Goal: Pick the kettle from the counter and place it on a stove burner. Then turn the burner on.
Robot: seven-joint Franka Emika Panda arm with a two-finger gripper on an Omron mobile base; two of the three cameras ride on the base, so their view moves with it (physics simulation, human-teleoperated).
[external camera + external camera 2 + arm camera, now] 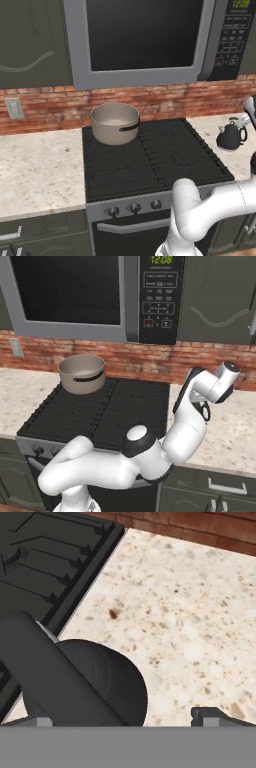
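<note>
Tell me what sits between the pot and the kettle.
Only black cooktop grates and a strip of counter lie between the pot and the kettle; nothing stands there, as the left base view shows.

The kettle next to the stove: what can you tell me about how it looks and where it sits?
The kettle is small, round and dark grey-black, with a thin looped black handle and a short pale spout. It stands upright on the pale speckled counter, just right of the black stove. In the hand view it looms close below the fingers; whether they touch it is unclear.
</note>
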